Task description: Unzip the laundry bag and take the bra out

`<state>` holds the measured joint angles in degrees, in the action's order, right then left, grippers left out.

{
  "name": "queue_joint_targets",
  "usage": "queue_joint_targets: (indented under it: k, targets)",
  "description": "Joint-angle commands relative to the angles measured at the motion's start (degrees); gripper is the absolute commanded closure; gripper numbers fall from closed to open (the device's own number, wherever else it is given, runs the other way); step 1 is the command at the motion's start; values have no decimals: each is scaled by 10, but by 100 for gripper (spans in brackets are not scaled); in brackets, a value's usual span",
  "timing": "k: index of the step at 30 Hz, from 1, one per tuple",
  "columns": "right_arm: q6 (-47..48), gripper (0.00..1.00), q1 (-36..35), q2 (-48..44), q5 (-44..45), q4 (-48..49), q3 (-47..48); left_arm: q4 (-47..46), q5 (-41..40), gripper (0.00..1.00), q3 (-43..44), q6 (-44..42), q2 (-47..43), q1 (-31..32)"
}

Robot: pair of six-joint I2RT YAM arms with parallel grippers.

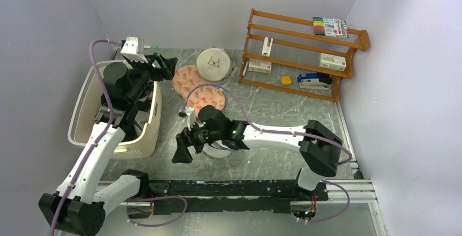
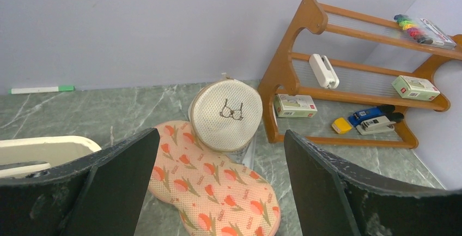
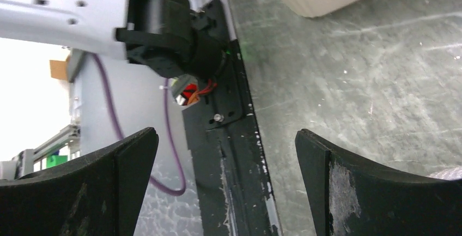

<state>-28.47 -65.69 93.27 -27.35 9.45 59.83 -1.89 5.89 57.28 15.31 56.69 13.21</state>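
Top external view, left side: a cream slatted plastic basket (image 1: 81, 105) stands on the grey-green marbled surface (image 1: 283, 110), with the left arm reaching over it. The left claw (image 1: 170, 67) hangs above the basket's far right corner and points toward the far middle of the surface. The left wrist view shows its two black fingers (image 2: 117, 184) spread wide with nothing between them. The right claw (image 1: 185, 146) is over the middle of the surface, just right of the basket, and faces the near left, away from the pouch. Its fingers (image 3: 103, 187) are likewise wide apart and hold nothing; beyond them are bare surface, the black base rail (image 3: 229, 154), a corner of the basket and part of the left arm. The flat peach-pink floral-print laundry bag (image 1: 188, 79) lies on the surface at far centre, between basket and rack, clear of both claws. Whether its zip is open or closed cannot be told. A white round mesh pouch with a small bra emblem (image 1: 213, 64) rests against the bag's far end, touching it. At far right stands a brown wooden tiered rack (image 1: 261, 15) carrying coloured markers (image 1: 329, 27), small boxes and a blue-and-black stapler (image 1: 315, 79).
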Motion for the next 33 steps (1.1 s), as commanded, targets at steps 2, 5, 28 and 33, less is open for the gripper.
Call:
queue_joint_targets:
  k: [2, 5, 28, 33]
  targets:
    - [28, 0, -7, 60, 87, -95, 55, -21, -17, 3, -4, 0, -7, -6]
    - [33, 0, -8, 75, 196, -163, 76, -17, -19, 4, -2, 1, -3, -6]
    - [-25, 0, 315, -66, 436, -353, -75, -16, -10, 4, -1, 0, 4, -6]
    - [-24, 0, 430, -101, 437, -361, -107, -16, -11, 4, -1, -1, 4, -6]
